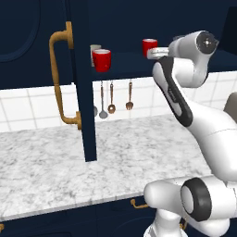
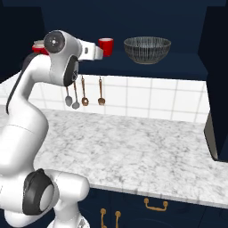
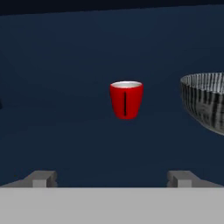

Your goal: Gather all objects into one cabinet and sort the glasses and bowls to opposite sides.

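Observation:
The navy cabinet stands open, its door (image 1: 86, 92) with the curved brass handle (image 1: 57, 78) swung out at the left. On its shelf (image 1: 125, 65) a red cup (image 1: 101, 60) stands at the left with a grey-beige cup (image 1: 95, 47) just behind it. A second red cup (image 1: 149, 46) (image 2: 106, 46) (image 3: 126, 99) sits mid-shelf. The wide dark mesh bowl (image 2: 147, 49) (image 3: 205, 103) rests to its right. My gripper (image 3: 111, 179) (image 2: 95, 50) is open and empty, level with the shelf, pointing at the middle red cup from a short distance.
Several utensils (image 1: 111, 99) hang on the tiled wall under the shelf. A marble counter (image 1: 69, 162) lies below. A dark door edge (image 2: 216, 124) stands at the right. Navy drawers with brass pulls (image 2: 156, 204) line the counter front.

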